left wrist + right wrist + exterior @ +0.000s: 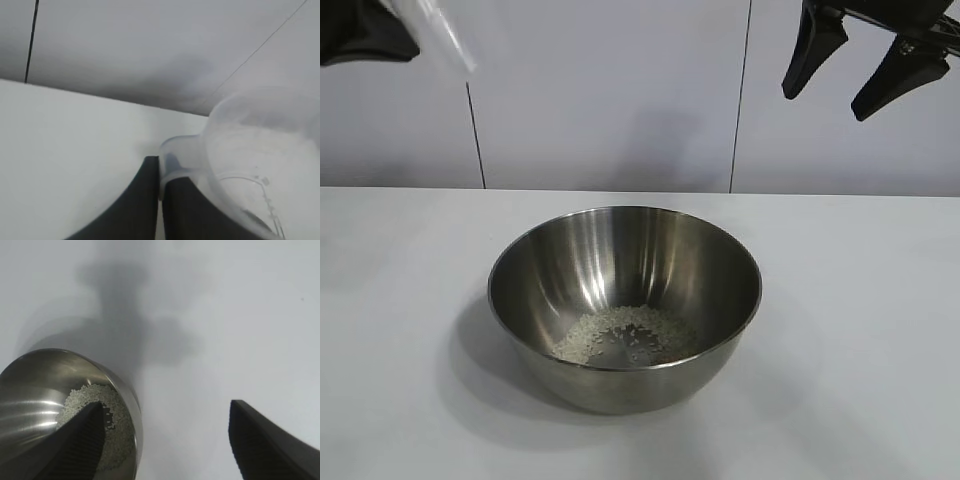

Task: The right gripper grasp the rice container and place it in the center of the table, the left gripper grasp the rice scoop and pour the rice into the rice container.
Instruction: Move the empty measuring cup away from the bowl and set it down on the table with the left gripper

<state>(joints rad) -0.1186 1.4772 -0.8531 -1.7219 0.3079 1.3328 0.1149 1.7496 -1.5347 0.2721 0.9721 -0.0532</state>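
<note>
Rice (625, 335) lies in the rice container (625, 262) at table (860, 300) centre; left gripper (159, 200) pinches the empty rice scoop (260, 165) far left; right gripper (860, 75), jaws spread, hangs far right.

The white table (880, 330) bears the rice container (620, 290) at centre.

The steel rice container (625, 300) sits upright mid-tabletop (860, 330), white rice (625, 335) inside; the clear scoop (445, 35) hangs above its left.
</note>
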